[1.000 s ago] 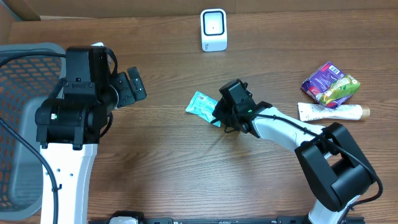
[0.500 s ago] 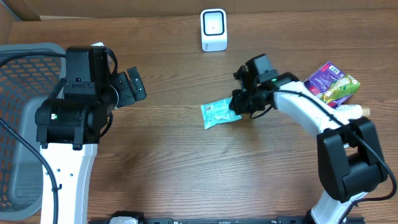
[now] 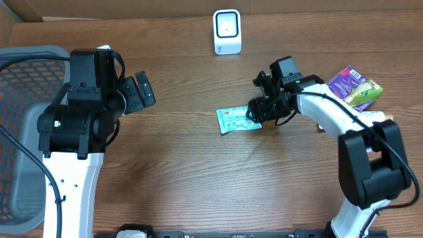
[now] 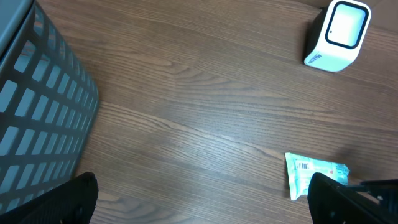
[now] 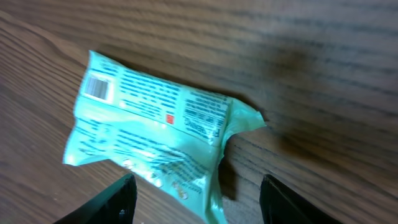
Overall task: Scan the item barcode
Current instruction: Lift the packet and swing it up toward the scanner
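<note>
The packet (image 3: 238, 120) lies flat on the surface (image 3: 198, 172), barcode up, in front of the scanner (image 3: 227, 31). We see the right tool (image 3: 259, 111) spread around its end without gripping it. The left tool (image 3: 139, 92), left of the scanner, stands wide open and holds nothing.

I get even, diffuse light from above on the counter (image 3: 185, 172) in the overhead view, bright enough, with only soft shadows on the wood. The left wrist view is sharp, with a pale sheen on the grain mid-frame; the left gripper (image 4: 202, 205) shows as dark, soft-edged shapes in the bottom corners. The right wrist view is softer: print on the teal packet (image 5: 149, 124) smears slightly, a dim shadow sits beside its right edge, and the right gripper (image 5: 199, 199) is black and out of focus
</note>
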`<state>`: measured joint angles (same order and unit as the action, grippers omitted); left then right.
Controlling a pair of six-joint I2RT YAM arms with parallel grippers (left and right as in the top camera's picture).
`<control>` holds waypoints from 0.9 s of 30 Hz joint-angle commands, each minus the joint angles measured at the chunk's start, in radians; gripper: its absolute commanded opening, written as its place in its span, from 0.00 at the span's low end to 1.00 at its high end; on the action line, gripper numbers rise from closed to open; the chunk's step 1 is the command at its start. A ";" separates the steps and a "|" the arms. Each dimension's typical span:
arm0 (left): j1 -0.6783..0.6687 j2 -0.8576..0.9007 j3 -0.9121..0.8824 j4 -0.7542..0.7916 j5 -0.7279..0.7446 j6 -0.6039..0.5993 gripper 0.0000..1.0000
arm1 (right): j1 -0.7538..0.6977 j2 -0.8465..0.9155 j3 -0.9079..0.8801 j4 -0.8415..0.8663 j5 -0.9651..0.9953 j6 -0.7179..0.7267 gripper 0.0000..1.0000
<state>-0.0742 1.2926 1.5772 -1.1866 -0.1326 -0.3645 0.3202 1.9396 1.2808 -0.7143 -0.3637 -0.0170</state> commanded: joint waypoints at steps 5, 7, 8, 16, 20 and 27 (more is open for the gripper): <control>0.002 0.003 0.008 0.000 -0.012 -0.010 0.99 | -0.008 0.034 0.015 0.019 -0.093 -0.016 0.64; 0.002 0.003 0.008 0.000 -0.012 -0.010 1.00 | -0.008 0.054 0.015 0.031 -0.126 -0.014 0.64; 0.002 0.003 0.008 0.000 -0.012 -0.010 0.99 | -0.008 0.068 0.015 0.035 -0.129 -0.013 0.62; 0.002 0.003 0.008 0.000 -0.012 -0.010 1.00 | -0.008 0.149 0.015 0.039 -0.169 0.010 0.40; 0.002 0.003 0.008 0.000 -0.012 -0.010 1.00 | -0.008 0.149 0.014 0.040 -0.160 0.018 0.23; 0.002 0.003 0.008 0.000 -0.012 -0.010 1.00 | -0.058 0.148 0.058 -0.072 -0.181 0.081 0.04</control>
<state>-0.0742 1.2926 1.5772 -1.1866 -0.1326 -0.3645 0.2970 2.0552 1.3094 -0.7517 -0.5659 0.0238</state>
